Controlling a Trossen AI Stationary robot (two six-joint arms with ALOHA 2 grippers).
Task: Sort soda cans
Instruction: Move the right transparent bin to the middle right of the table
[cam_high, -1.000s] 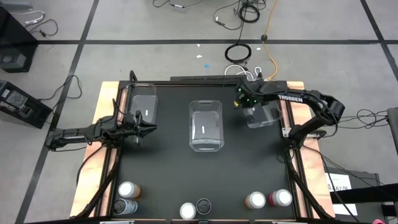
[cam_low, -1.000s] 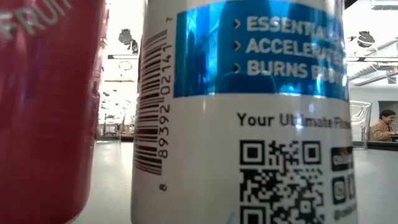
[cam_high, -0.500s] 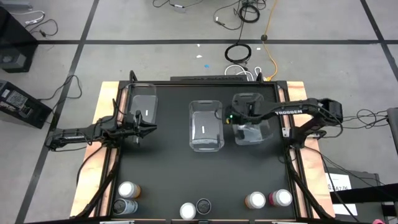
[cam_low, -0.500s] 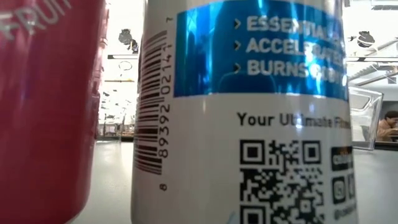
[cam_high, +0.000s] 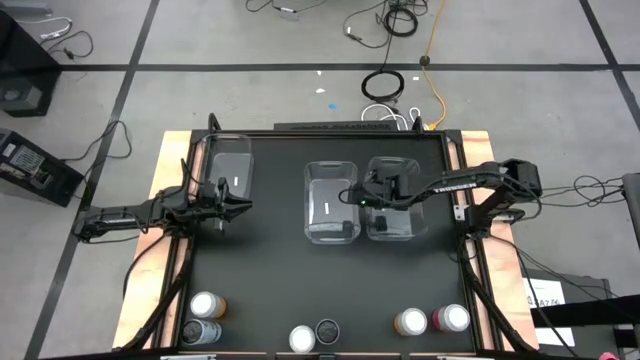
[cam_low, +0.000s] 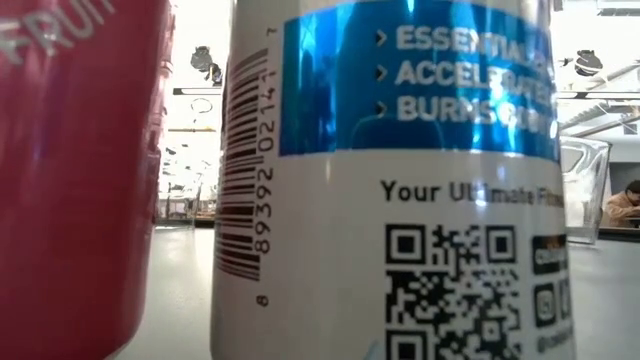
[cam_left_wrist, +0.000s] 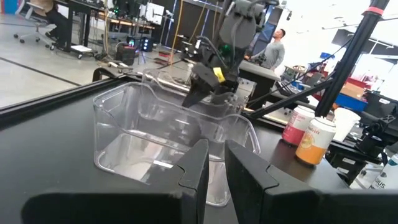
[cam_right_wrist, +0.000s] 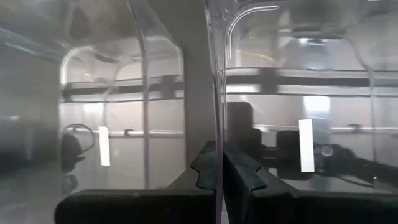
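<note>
On your black counter (cam_high: 270, 270), the right claw (cam_high: 362, 197) is pinched on the wall of a clear bin (cam_high: 393, 208), just beside the middle bin (cam_high: 331, 201). The soda cans (cam_high: 327, 333) stand upright at 6 o'clock, well apart from both claws. The left claw (cam_high: 240, 203), nearly pressed together, holds nothing. The low and left wrist views show can labels (cam_low: 400, 200).

A grey concrete floor (cam_high: 250, 40) with dark seam lines fills the upper part of the overhead frame, strewn with coiled cables (cam_high: 383, 84) and an orange cord (cam_high: 436, 60). A black box (cam_high: 30, 165) sits at the left edge. Desks (cam_left_wrist: 93, 12) and a standing person (cam_left_wrist: 273, 50) show in the wrist frame's upper part.
</note>
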